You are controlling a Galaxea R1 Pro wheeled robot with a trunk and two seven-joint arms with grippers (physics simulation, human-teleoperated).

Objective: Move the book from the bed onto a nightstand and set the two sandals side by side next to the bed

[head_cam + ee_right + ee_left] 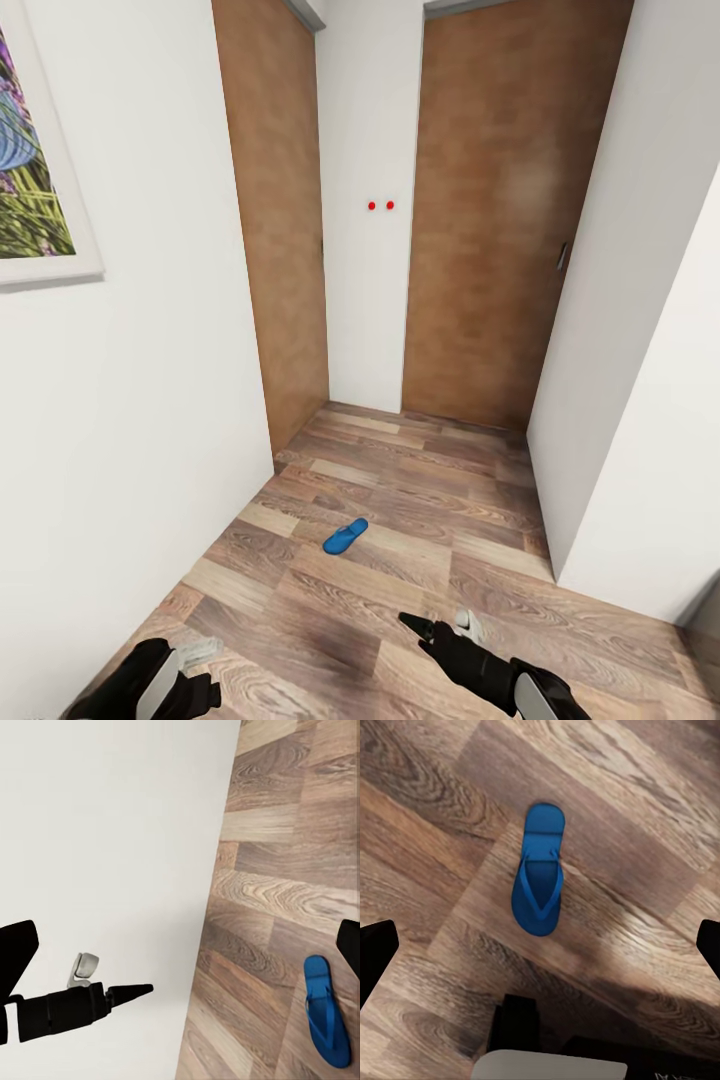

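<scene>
One bright blue sandal (345,537) lies flat on the wood-plank floor of a narrow hallway, ahead of both arms. Seen from the left wrist, the sandal (538,870) sits just beyond my left gripper (540,952), whose fingers are spread wide with nothing between them. My left gripper (190,690) hangs low at the near left. My right gripper (425,628) is low at the near right, also open and empty; its wrist view catches the sandal (328,1020) off to one side. The book, bed and nightstand are out of view.
Two closed brown doors (500,220) stand at the hallway's end with a white wall strip (368,250) between them. A white wall with a framed picture (30,150) runs close on the left. A white wall corner (600,420) juts in on the right.
</scene>
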